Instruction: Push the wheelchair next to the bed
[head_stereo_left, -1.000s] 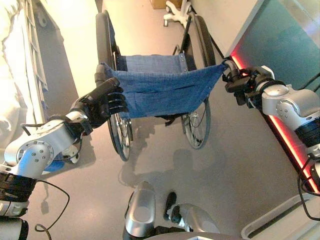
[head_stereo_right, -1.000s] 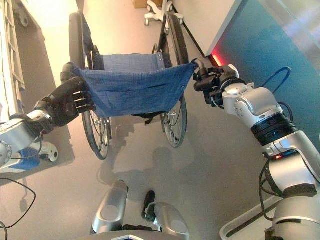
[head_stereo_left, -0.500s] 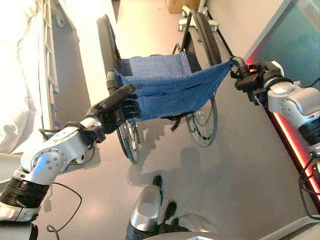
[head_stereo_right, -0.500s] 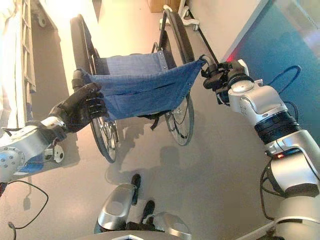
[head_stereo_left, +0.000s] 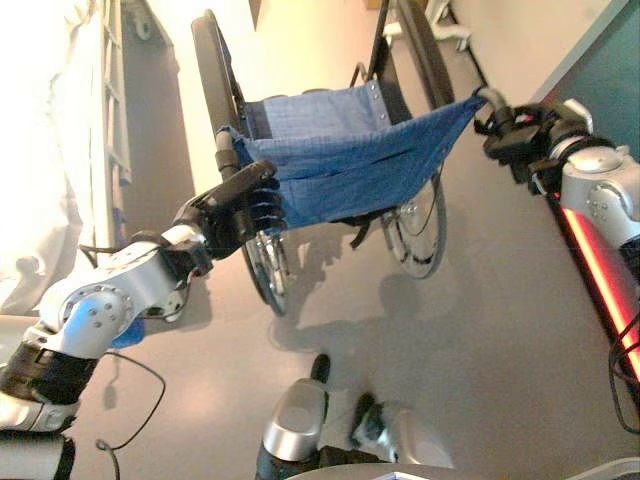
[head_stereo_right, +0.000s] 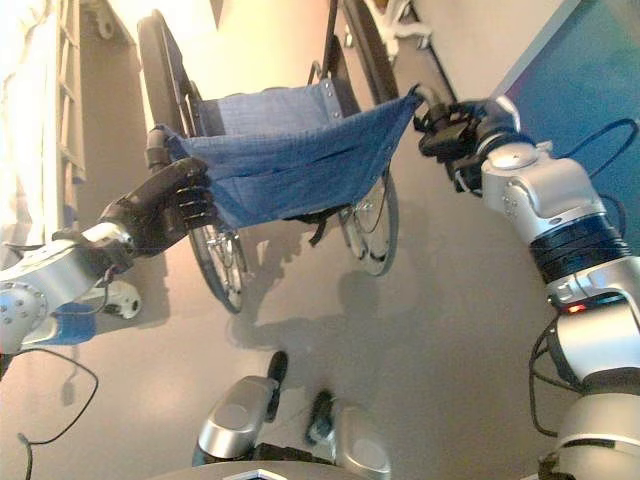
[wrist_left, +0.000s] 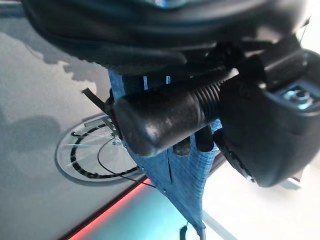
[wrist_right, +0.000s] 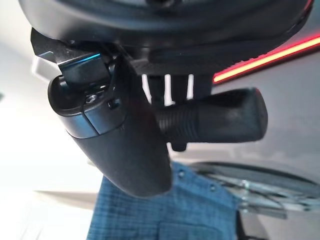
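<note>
The wheelchair (head_stereo_left: 340, 160) stands ahead of me on the grey floor, its blue cloth back (head_stereo_right: 300, 160) facing me and its big black wheels (head_stereo_left: 215, 80) to either side. My left hand (head_stereo_left: 235, 210) is shut on the left push handle (wrist_left: 165, 117), a black ribbed grip. At the opposite corner of the backrest my right hand (head_stereo_left: 525, 140) curls round the right push handle (wrist_right: 220, 117). The bed (head_stereo_left: 50, 150), white with a side rail (head_stereo_left: 115, 120), runs along the left, close beside the chair's left wheel.
A teal wall with a red light strip (head_stereo_left: 595, 270) runs along the right. A white wheeled base (head_stereo_left: 445, 20) stands farther up the aisle. A small white castor (head_stereo_right: 120, 298) sits under the bed's edge near my left arm.
The whole picture has shifted, so the camera moved. The wheelchair now sits farther right and higher, its right handle raised, and more of the bed shows on the left. Both hands keep their hold.
</note>
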